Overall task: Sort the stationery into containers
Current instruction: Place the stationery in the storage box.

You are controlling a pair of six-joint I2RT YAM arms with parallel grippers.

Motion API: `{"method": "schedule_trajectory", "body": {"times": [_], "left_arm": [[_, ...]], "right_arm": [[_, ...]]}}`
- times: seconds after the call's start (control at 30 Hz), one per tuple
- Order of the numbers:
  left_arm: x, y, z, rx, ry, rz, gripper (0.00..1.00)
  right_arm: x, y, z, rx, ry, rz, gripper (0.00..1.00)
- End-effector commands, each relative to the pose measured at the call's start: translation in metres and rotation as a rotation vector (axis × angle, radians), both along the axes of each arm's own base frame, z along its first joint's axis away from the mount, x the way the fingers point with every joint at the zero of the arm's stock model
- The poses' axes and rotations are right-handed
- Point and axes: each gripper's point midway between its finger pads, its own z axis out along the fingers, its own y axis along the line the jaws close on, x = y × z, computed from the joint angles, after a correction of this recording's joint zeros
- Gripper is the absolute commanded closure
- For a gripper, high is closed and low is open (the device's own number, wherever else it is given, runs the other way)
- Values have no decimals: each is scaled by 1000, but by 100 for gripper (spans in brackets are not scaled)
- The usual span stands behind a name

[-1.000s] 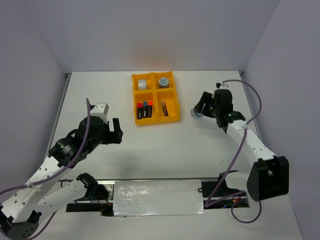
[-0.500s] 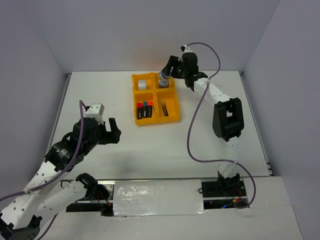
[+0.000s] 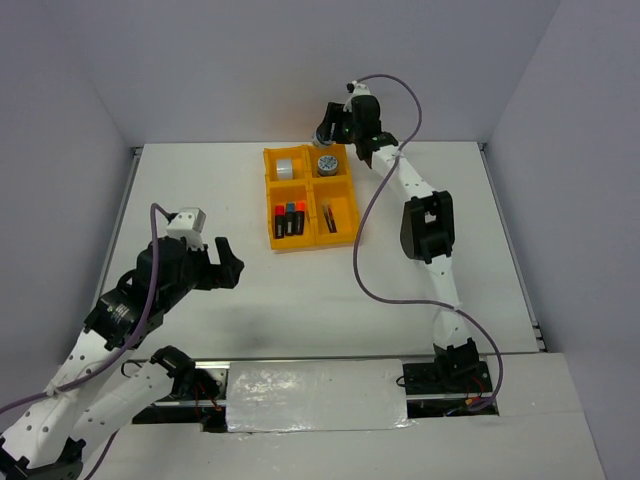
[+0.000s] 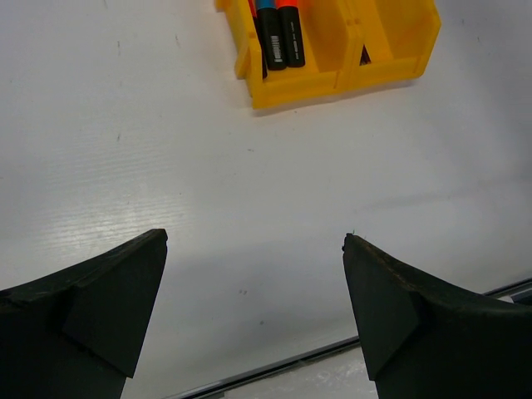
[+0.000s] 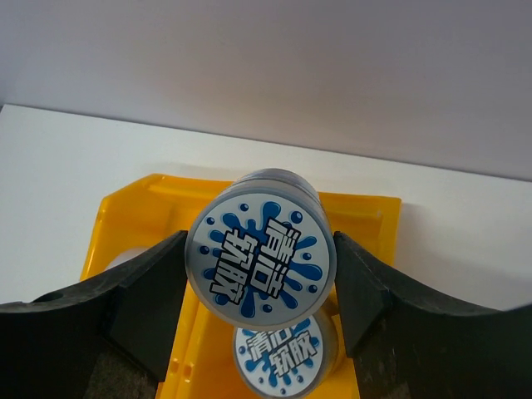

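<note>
**A:** Which bits can't you make out from where you stand?

**B:** From overhead, the held roll point(image 5: 259, 253) is nearly lost behind the right arm's wrist. The two pens point(image 3: 329, 216) in the tray's near right compartment are just thin dark lines, and I can't tell their colours. The left wrist view cuts the tray point(image 4: 332, 81) off at the top edge. Only part of the highlighters point(image 4: 281, 37) shows there: a blue cap, an orange one, and barely a sliver of the third.

**A:** And that roll up close?

**B:** It's a short grey cylinder, and its round face is printed with a blue splash and white characters. The right fingers point(image 5: 141, 291) clamp it from both sides, raised over the far right end of the tray. It covers the top of the second roll point(image 5: 283, 363), which has the same print and stands in the far right compartment.

**A:** The grey tape ring?

**B:** The grey tape ring point(image 3: 285, 168) lies in the far left compartment, plain from above. In the right wrist view it's only a pale patch behind a finger.

**A:** The other arm?

**B:** The left fingers point(image 4: 91, 299) are spread wide and hold nothing. They're over bare counter point(image 4: 249, 166), short of the tray's near side.
</note>
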Motion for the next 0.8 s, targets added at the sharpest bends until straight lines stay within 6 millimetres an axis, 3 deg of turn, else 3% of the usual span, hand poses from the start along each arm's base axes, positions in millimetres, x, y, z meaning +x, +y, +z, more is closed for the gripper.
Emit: {"method": "schedule_trajectory", "body": {"times": [0.0, 0.07, 0.27, 0.63, 0.77], "left_arm": [[3, -5, 13, -20, -57, -31, 1], [2, -5, 14, -23, -64, -36, 1], [0, -5, 18, -35, -79, -42, 1], [-1, -4, 19, -40, -84, -39, 1], [0, -5, 17, -36, -80, -43, 1]], "right_arm": [[12, 2, 37, -20, -113, 3, 100], [11, 2, 25, -50, -96, 13, 100], [5, 0, 15, -106, -70, 32, 100], [-18, 8, 15, -181, -30, 73, 99], [-17, 4, 13, -206, -30, 46, 96]]}}
